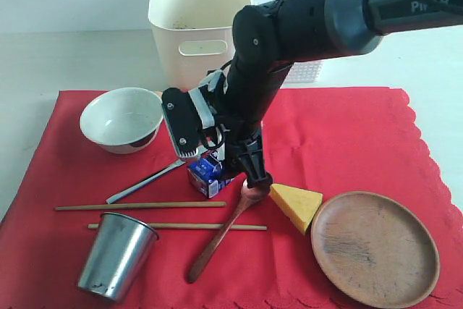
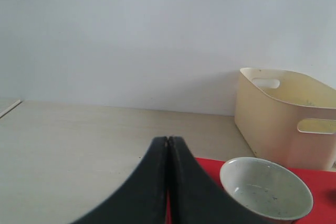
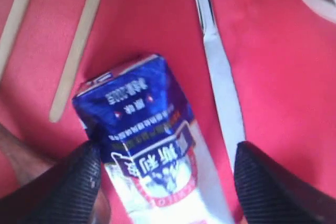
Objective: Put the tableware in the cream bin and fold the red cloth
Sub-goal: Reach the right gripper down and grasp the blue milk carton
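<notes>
My right gripper is open, low over the red cloth. A blue-and-white milk carton lies between its fingers, with a gap on the knife side. The silver knife lies beside the carton. Two chopsticks, the dark wooden spoon, steel cup, bowl and wooden plate all rest on the cloth. The cream bin stands behind it. My left gripper is shut and empty, back from the bowl.
A cheese wedge lies between the spoon and the plate. A white lattice basket shows partly behind the right arm, next to the cream bin. Pale bare table stretches left of the cloth.
</notes>
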`<move>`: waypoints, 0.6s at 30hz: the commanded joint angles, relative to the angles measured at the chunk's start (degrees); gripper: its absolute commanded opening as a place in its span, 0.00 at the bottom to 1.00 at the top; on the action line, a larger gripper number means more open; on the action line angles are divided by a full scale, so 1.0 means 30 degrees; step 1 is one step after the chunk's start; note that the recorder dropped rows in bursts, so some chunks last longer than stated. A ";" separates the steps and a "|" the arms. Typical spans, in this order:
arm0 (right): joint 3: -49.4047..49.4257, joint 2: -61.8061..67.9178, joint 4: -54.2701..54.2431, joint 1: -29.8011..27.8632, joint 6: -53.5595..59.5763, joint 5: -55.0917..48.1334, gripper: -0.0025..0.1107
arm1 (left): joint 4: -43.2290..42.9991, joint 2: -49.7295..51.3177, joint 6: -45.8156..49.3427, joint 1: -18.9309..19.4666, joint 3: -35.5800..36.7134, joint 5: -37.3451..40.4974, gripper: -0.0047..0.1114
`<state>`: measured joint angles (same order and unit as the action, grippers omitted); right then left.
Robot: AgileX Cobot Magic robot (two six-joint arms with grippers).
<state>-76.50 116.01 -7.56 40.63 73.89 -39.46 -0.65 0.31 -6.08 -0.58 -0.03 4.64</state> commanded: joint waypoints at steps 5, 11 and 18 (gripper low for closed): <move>0.0044 0.1028 0.0687 0.0206 0.0212 0.0929 0.62 | 0.0054 -0.0102 -0.0030 -0.0002 0.0010 -0.0018 0.06; 0.0044 0.1285 0.0741 0.0206 0.0212 0.0929 0.62 | 0.0054 -0.0102 -0.0030 -0.0002 0.0010 -0.0018 0.06; 0.0044 0.1283 0.0741 0.0206 0.0212 0.0892 0.50 | 0.0054 -0.0102 -0.0030 -0.0002 0.0010 -0.0018 0.06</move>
<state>-76.50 120.02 -5.78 41.24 74.08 -37.45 -0.65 0.31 -6.08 -0.58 -0.03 4.64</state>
